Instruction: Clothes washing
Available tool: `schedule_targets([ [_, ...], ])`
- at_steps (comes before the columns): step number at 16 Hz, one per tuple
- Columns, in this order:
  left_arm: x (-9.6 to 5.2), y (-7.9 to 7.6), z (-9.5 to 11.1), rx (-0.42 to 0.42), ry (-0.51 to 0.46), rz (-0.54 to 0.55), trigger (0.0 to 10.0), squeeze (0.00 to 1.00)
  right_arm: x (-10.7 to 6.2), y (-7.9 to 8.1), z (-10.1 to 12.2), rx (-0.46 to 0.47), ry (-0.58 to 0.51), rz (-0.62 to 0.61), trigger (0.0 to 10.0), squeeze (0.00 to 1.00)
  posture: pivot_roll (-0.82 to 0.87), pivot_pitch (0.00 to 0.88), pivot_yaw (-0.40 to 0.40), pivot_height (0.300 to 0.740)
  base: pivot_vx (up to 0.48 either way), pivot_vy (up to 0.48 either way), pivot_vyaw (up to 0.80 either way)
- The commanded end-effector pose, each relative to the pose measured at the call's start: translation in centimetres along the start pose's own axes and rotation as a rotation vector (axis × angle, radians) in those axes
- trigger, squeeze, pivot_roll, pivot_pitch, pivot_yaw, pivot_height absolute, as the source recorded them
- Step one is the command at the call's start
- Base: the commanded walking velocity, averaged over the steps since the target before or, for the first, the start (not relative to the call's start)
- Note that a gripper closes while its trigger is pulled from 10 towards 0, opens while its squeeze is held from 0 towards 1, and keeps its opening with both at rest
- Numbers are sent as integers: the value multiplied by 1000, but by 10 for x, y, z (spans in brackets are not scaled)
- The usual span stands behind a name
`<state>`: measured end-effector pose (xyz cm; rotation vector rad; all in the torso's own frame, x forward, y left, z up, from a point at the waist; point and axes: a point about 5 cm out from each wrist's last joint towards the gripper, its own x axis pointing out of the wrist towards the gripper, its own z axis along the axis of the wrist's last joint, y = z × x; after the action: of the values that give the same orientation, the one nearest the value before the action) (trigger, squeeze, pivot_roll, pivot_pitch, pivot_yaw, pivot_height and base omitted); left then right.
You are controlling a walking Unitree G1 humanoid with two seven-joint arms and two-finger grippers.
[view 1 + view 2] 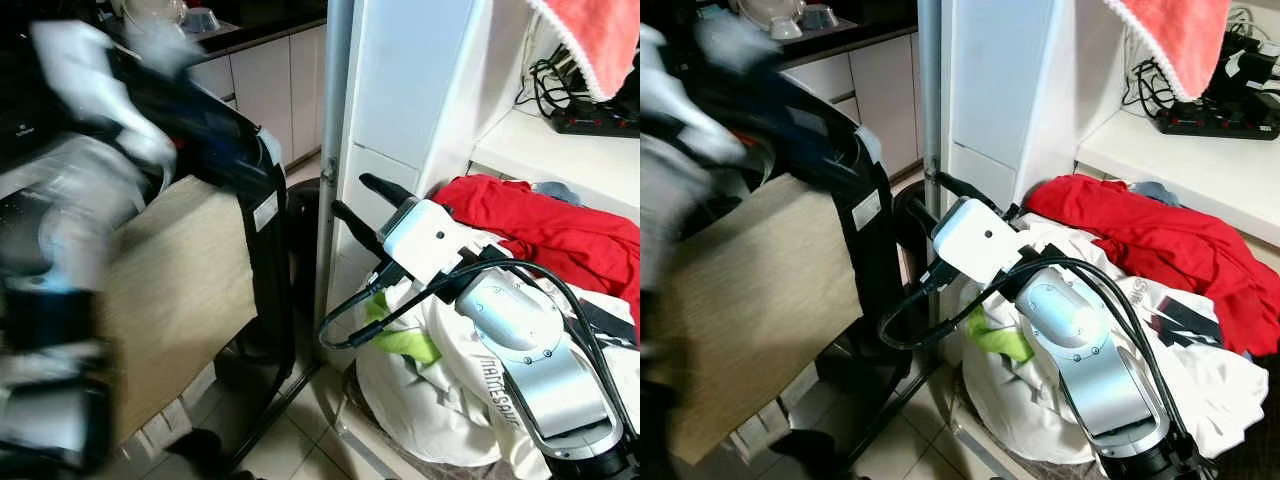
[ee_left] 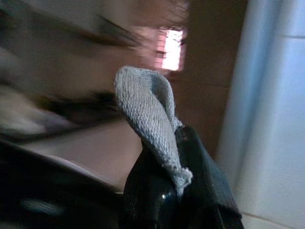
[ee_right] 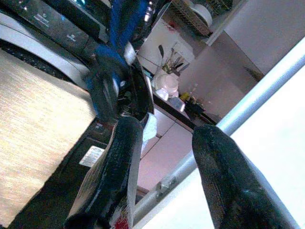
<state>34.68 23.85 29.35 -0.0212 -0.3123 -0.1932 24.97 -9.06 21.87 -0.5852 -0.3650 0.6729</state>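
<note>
Laundry heaped nearest, down at the lower right: white garments on top, a lime-green scrap tucked in, a red garment draped over the far side of the heap. Judging by that pile, barely started — most of the washing waiting to be moved. Right gripper raised above the near edge of the heap, fingers apart and holding nothing, pointing toward the grey pole and the white cabinet behind. Over on the left, heavy blur: left gripper up in front, fingers pressed together on a fold of grey knit cloth, so one piece lifted and in transit, by the look of it. Beyond that, a black frame with a beige panel. Farther back, kitchen cupboards under a dark worktop, and at the far right a shelf with a power strip and a pink towel hanging above.
</note>
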Motion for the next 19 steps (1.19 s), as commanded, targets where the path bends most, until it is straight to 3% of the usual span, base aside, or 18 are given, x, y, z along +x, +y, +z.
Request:
schedule_targets([
  [1,3,20,2,191,41,120,0,0,2,4,1,21,-5,35,10000,0,-86,0,17,740,0,0,0],
  [2,1,39,7,314,51,203,0,0,4,5,3,48,-13,39,10000,0,-86,0,17,740,0,0,0],
  [3,1,45,7,344,57,226,0,0,5,5,4,64,-18,39,10000,0,-83,0,16,740,0,0,0],
  [4,-3,54,-31,391,249,154,0,0,9,7,8,139,-28,64,10000,0,-76,0,8,740,0,0,0],
  [5,-8,55,-56,401,347,87,9176,0,9,12,9,173,-20,110,10000,0,-75,0,3,740,0,0,0],
  [6,-11,55,-69,436,393,65,10000,0,9,16,8,187,-13,148,10000,0,-78,0,3,740,0,0,0],
  [8,-15,65,-80,482,443,124,10000,0,6,23,9,197,-1,203,10000,0,-83,0,5,740,0,0,0],
  [9,-16,72,-80,507,459,150,10000,1000,4,24,9,199,5,217,10000,0,-92,0,9,740,0,0,0],
  [12,-20,84,-79,544,522,161,10000,1000,3,24,10,216,18,217,10000,0,-98,0,14,740,0,0,0],
  [19,-16,82,-80,513,518,121,10000,1000,-3,30,12,342,19,279,10000,0,-95,0,14,740,0,0,0],
])
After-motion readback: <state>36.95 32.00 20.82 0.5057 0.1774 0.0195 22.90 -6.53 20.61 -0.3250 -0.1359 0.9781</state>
